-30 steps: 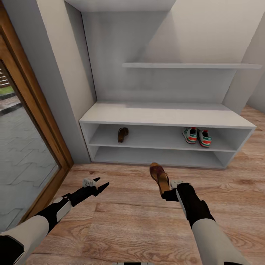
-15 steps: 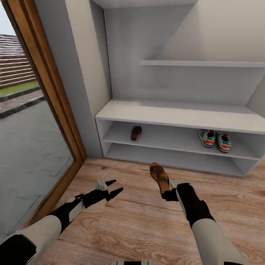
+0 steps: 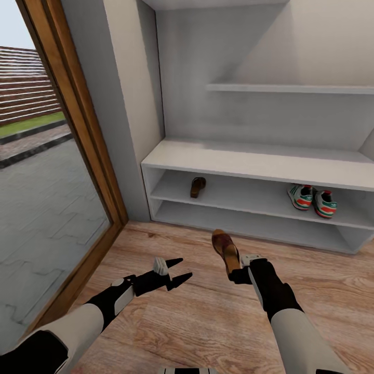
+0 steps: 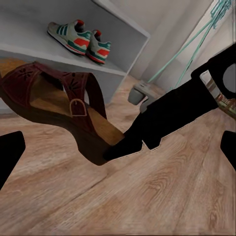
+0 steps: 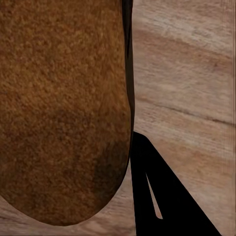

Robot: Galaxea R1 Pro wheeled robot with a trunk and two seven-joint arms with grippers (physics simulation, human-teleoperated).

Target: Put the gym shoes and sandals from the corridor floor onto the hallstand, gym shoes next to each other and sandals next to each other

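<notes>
My right gripper point(image 3: 235, 274) is shut on the heel of a brown sandal point(image 3: 225, 248), held above the corridor floor point(image 3: 208, 322) in front of the hallstand point(image 3: 249, 165). The left wrist view shows this sandal point(image 4: 59, 105) pinched by the right gripper point(image 4: 123, 146), and its tan footbed point(image 5: 64, 108) looms close in the right wrist view. A second sandal point(image 3: 197, 187) lies at the left of the hallstand's upper tier. Both gym shoes point(image 3: 311, 200) stand side by side at that tier's right and show as gym shoes point(image 4: 78, 40) in the left wrist view. My left gripper point(image 3: 176, 271) hangs open and empty, left of the held sandal.
A wood-framed glass door point(image 3: 57, 171) lines the left side, with a grey wall pillar point(image 3: 119, 114) between it and the hallstand. A wall shelf point(image 3: 291, 89) hangs above the hallstand's flat top. Wood floor stretches in front of the rack.
The view has swung left, so the rack sits further right in the picture. My left arm has moved right, toward the held sandal. The right gripper still holds the sandal the same way.
</notes>
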